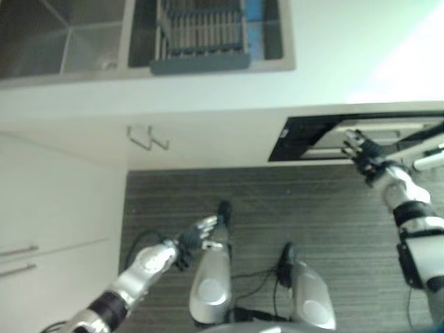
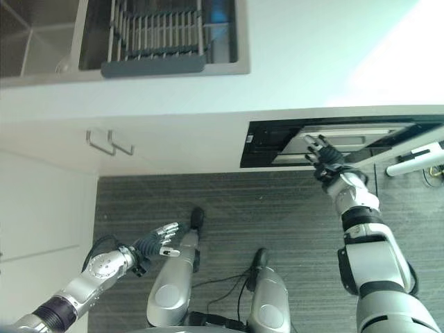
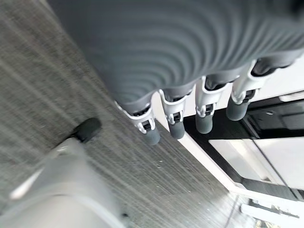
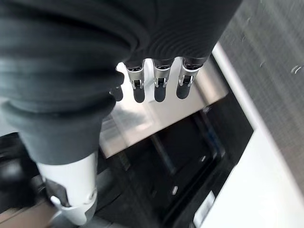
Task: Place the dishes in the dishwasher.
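The dishwasher (image 1: 312,139) sits under the white counter at the right, its door ajar, showing a black gap and a silver inner panel (image 4: 156,118). My right hand (image 1: 361,154) reaches up to the door's top edge, its fingers (image 4: 159,88) straight and spread over the silver panel, holding nothing. My left hand (image 1: 198,236) hangs low over the dark striped floor, fingers (image 3: 175,123) relaxed and empty. A grey dish rack (image 1: 201,35) stands in the right basin of the sink (image 1: 69,41) at the top of the view.
White cabinet fronts with metal handles (image 1: 147,139) fill the left side below the counter. A white bar (image 2: 416,161) sticks out by the dishwasher's right end. A dark striped floor (image 1: 312,215) lies in front of the cabinets.
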Tool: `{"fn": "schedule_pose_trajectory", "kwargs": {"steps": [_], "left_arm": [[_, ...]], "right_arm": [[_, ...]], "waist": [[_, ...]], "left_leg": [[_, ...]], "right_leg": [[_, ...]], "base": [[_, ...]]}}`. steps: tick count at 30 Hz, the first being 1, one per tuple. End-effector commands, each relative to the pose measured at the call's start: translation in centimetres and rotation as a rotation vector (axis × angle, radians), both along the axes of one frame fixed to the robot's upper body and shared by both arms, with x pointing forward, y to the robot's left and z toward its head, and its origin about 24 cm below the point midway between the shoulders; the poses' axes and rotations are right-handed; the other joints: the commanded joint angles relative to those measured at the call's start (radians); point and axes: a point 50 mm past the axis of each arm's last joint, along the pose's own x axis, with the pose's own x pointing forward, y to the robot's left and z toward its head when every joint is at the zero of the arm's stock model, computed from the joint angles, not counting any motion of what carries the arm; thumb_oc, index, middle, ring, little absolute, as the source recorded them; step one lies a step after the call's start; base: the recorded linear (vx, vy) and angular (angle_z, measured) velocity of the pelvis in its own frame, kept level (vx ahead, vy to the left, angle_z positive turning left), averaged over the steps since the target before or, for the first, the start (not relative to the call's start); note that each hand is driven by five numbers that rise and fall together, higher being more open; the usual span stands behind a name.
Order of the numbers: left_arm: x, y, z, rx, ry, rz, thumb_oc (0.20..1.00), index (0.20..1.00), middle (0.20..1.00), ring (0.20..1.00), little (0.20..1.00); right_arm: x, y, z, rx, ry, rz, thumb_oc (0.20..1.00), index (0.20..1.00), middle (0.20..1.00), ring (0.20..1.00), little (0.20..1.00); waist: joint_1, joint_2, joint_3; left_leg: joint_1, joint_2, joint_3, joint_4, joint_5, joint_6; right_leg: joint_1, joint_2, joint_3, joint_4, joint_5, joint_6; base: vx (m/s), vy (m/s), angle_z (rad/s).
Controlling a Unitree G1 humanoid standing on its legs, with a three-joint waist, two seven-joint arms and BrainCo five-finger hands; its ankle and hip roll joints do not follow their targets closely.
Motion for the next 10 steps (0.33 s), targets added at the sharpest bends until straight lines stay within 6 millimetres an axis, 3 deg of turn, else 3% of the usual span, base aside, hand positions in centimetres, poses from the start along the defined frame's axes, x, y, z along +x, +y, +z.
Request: {"fn": "schedule_pose_trajectory", "kwargs": {"steps": [1, 4, 5, 9, 10], "left_arm": [[-0.6, 0.2, -0.6, -0.010, 0.014, 0.016, 1.000, 1.000, 1.000, 1.000, 1.000], [-1.5, 0.3, -1.5, -0.006, 0.042, 0.058, 1.000, 1.000, 1.000, 1.000, 1.000], [-2.0, 0.5, -2.0, -0.007, 0.060, 0.081, 1.000, 1.000, 1.000, 1.000, 1.000], [-2.6, 1.3, -3.6, 0.031, 0.148, 0.131, 1.000, 1.000, 1.000, 1.000, 1.000], [-2.7, 1.4, -3.9, 0.043, 0.164, 0.138, 1.000, 1.000, 1.000, 1.000, 1.000]], "right_arm": [[0.5, -0.2, 2.3, -0.008, -0.128, -0.028, 1.000, 1.000, 1.000, 1.000, 1.000], [-3.0, 1.6, -4.1, 0.023, -0.013, -0.009, 1.000, 1.000, 1.000, 1.000, 1.000], [-5.5, 2.0, -7.1, 0.027, 0.038, -0.015, 1.000, 1.000, 1.000, 1.000, 1.000], [-11.5, 2.5, -13.3, 0.034, 0.213, -0.050, 1.000, 1.000, 1.000, 1.000, 1.000], [-12.2, 2.6, -14.0, 0.037, 0.240, -0.055, 1.000, 1.000, 1.000, 1.000, 1.000]], "waist": [[0.004, -0.077, -0.056], [-0.032, -0.081, -0.099], [-0.053, -0.083, -0.123], [-0.102, -0.094, -0.199], [-0.107, -0.096, -0.208]], "left_leg": [[0.078, -0.006, 0.100, 0.091, -0.177, 0.007], [0.120, -0.004, 0.124, 0.072, -0.177, 0.005], [0.142, -0.001, 0.138, 0.069, -0.180, 0.005], [0.209, 0.001, 0.170, 0.058, -0.192, 0.007], [0.219, 0.001, 0.172, 0.055, -0.194, 0.006]], "right_leg": [[-0.004, 0.017, -0.039, -0.162, 0.100, -0.016], [0.030, 0.014, -0.033, -0.190, 0.110, -0.012], [0.047, 0.010, -0.032, -0.199, 0.114, -0.010], [0.102, 0.010, -0.032, -0.215, 0.113, -0.008], [0.110, 0.011, -0.031, -0.218, 0.112, -0.007]], "base": [[-0.01, 0.011, -0.15], [-0.04, -0.025, -0.05], [-0.08, -0.040, -0.09], [-0.03, -0.036, -0.08], [0.01, -0.031, -0.08]]}}
